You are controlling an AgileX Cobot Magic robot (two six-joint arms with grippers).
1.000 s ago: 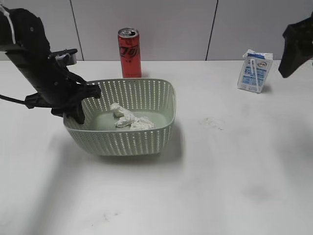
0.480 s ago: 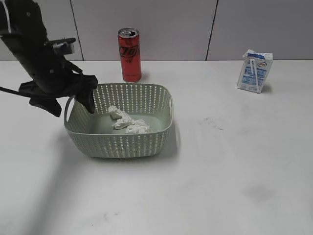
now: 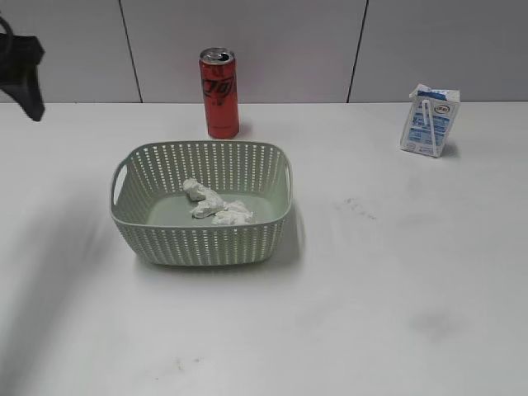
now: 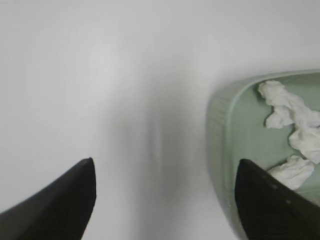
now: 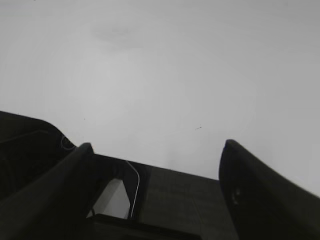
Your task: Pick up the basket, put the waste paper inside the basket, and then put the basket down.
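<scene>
The pale green basket stands flat on the white table, left of the middle. The waste paper, three white wads, lies inside it. My left gripper is high at the far left edge, well clear of the basket. In the left wrist view it is open and empty above bare table, with the basket's rim and the waste paper at the right. My right gripper is open and empty over bare table and is out of the exterior view.
A red drink can stands upright just behind the basket. A blue-and-white milk carton stands at the back right. A panelled wall runs along the table's far edge.
My left gripper let go of the basket's left rim and pulled up and away to the far left. The basket settled flat on the table. The right arm left the exterior view.
</scene>
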